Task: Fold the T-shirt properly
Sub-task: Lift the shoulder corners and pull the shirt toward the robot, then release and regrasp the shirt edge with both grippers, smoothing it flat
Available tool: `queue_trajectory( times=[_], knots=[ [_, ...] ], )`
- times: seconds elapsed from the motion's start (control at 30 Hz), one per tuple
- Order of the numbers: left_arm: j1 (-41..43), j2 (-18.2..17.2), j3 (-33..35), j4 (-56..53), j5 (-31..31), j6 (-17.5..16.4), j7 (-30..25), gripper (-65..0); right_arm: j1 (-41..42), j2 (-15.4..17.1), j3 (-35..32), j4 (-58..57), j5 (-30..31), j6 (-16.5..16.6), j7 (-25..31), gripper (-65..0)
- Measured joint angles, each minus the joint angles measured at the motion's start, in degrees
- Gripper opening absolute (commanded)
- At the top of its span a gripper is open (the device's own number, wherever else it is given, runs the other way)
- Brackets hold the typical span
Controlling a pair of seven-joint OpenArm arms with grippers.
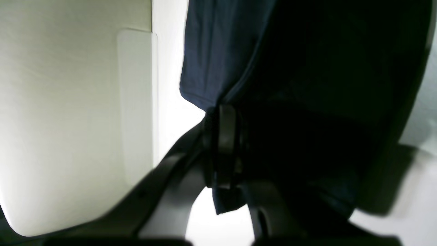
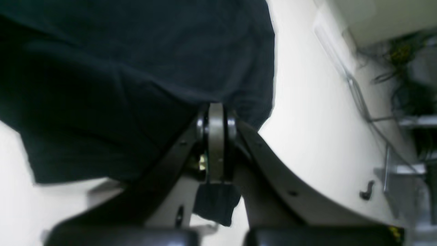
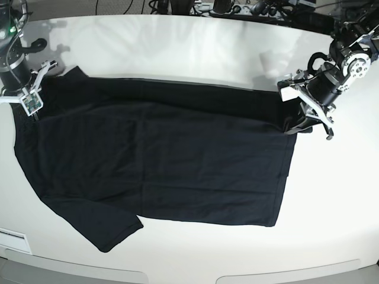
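Observation:
The black T-shirt (image 3: 160, 160) lies spread across the white table (image 3: 177, 47), one sleeve at the front left. My left gripper (image 3: 294, 125), at the right of the base view, is shut on the shirt's far right corner. In the left wrist view its fingers (image 1: 226, 143) pinch the dark cloth (image 1: 218, 51), which hangs lifted over them. My right gripper (image 3: 31, 108), at the left of the base view, is shut on the shirt's far left edge. In the right wrist view its fingers (image 2: 215, 143) clamp a fold of the cloth (image 2: 136, 68).
Cables and equipment (image 3: 237, 9) line the table's far edge. A white label (image 3: 12, 239) sits at the front left edge. In the right wrist view, wires and a metal frame (image 2: 403, 102) stand beyond the table edge.

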Motion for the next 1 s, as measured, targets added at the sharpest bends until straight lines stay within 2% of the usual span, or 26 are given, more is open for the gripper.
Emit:
queue_trajectory(
  times=[0.23,0.3,0.4,0.5,0.57,0.73,0.8,0.83,0.9,0.93,1.0],
  knots=[
    [-3.13,3.52,0.00,-4.94,-2.84,-0.13,-2.95,-65.0,5.57,-0.09,-0.04,-4.17,2.23,1.44,0.37,-65.0],
    [-3.93,4.39,0.00,-6.03,-3.10,-0.24,-3.02,-65.0,6.21,0.02,-0.04,-5.16,4.85,1.31,0.35,-65.0],
    [-4.76,5.49,0.00,-7.43,-5.44,-0.20,-4.33,-65.0,6.69,-0.15,-0.07,-6.16,6.27,2.78,0.39,-65.0],
    [-4.87,7.04,0.00,-8.68,-5.44,-0.48,-4.72,-65.0,8.11,-0.13,-0.11,-7.02,6.05,2.67,1.03,-65.0],
    [-5.03,8.31,0.00,-9.29,-5.73,-2.23,-4.79,-65.0,9.11,-0.13,-0.11,-7.78,6.60,2.36,1.05,-65.0],
    [-5.22,10.54,0.00,-9.53,-7.63,-1.90,-4.72,-65.0,9.33,-0.15,-0.11,-8.04,7.52,2.29,1.27,-65.0],
    [-5.49,11.39,0.00,-9.68,-8.92,-1.88,-4.74,-65.0,9.31,-0.15,-0.11,-8.22,7.61,1.46,3.10,-65.0],
    [-5.79,11.87,0.00,-9.75,-9.27,-1.99,-4.72,-56.9,9.33,-0.15,-0.11,-8.44,7.82,0.11,3.85,-56.7],
    [-6.64,12.55,0.00,-9.77,-10.62,-0.79,-3.76,-38.3,9.51,-0.20,-0.13,-8.63,7.78,-6.03,4.24,-39.0],
    [-7.10,12.83,0.00,-9.77,-11.10,0.07,-2.60,-32.2,9.81,-0.15,-0.11,-8.66,7.26,-8.17,4.02,-33.0],
    [-8.02,12.92,0.00,-9.81,-14.38,4.20,-1.11,-30.5,10.12,-0.09,0.00,-8.68,7.32,-9.01,4.04,-30.5]
  ],
)
